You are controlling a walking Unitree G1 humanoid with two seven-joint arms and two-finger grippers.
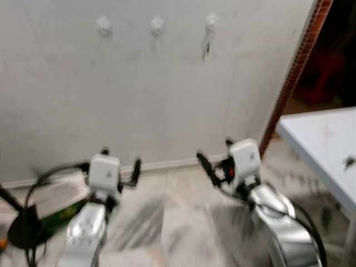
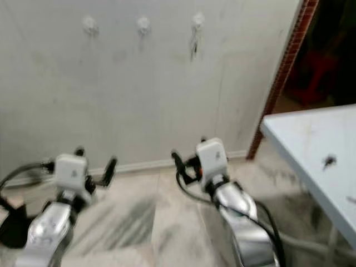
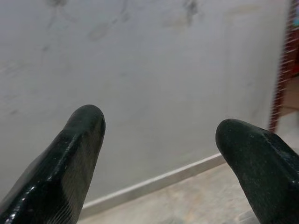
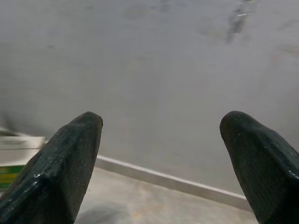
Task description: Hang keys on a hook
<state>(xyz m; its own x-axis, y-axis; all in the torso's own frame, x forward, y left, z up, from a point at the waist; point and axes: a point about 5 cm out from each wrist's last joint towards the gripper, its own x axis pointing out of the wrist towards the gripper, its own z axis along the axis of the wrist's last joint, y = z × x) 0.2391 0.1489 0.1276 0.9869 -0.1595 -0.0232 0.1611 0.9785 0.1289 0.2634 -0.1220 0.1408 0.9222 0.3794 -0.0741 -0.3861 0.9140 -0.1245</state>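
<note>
I'm facing a pale wall [image 1: 167, 94] with three small white hooks high up, and the keys [image 1: 206, 47] are hanging from the rightmost hook [image 1: 211, 21], a dark shape dangling against the plaster. My left tool [image 1: 120, 168] is hovering well above the floor, its fingers spread apart and holding nothing. My right tool [image 1: 214, 161] is hanging at the same height, fingers apart and bare too. A white desk [image 1: 320, 142] is sitting off to my right, with a small dark object [image 1: 349, 162] lying on it.
</note>
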